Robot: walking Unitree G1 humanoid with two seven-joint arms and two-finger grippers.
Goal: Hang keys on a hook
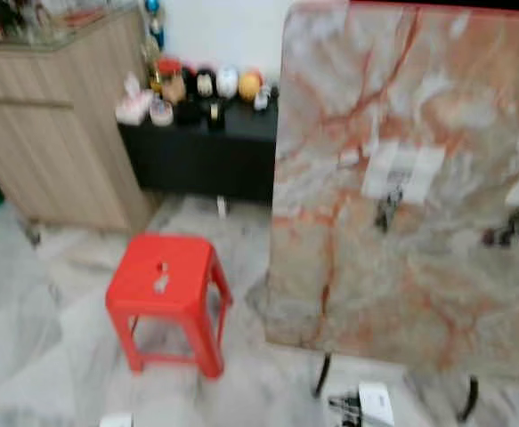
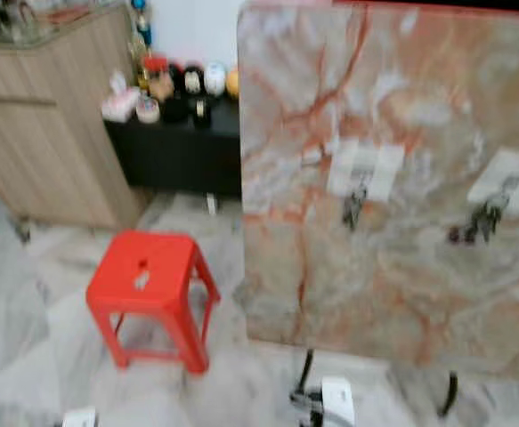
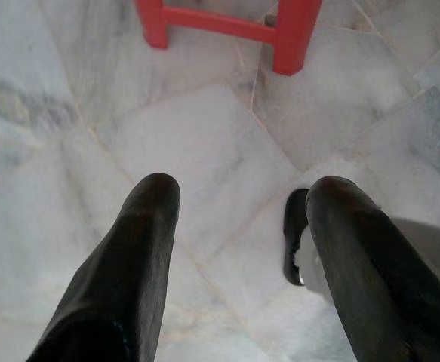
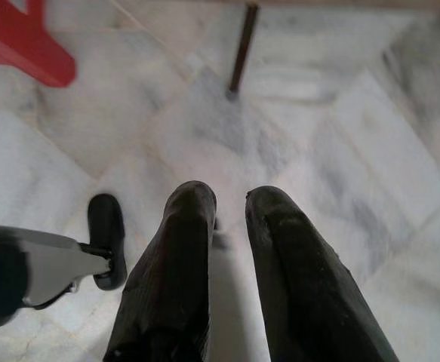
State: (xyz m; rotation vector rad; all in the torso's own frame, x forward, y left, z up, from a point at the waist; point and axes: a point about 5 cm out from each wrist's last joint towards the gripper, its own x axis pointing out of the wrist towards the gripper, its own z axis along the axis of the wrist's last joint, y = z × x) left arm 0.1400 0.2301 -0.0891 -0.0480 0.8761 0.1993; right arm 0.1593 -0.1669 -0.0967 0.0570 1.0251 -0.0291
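- A red plastic stool (image 1: 166, 294) stands on the pale marble floor (image 1: 45, 356), left of centre, with the keys (image 1: 161, 280) lying on its seat.
- To its right a large marble-patterned slab (image 1: 401, 178) stands upright on thin dark legs (image 1: 321, 374); white hook plates (image 1: 403, 171) are stuck to its face, with dark bunches (image 1: 388, 211) hanging below them, too blurred to tell apart.
- Far left is a wooden cabinet (image 1: 54, 124); beside it, a low black table (image 1: 206, 147) against the wall carries small jars and ornaments (image 1: 197, 89).
- The left wrist view shows the left gripper (image 3: 238, 204) hanging over the floor, jaws spread wide, near the stool's legs.
- The right wrist view shows the right gripper (image 4: 231, 200) over the floor, jaws narrowly apart and holding nothing, with one slab leg beyond.
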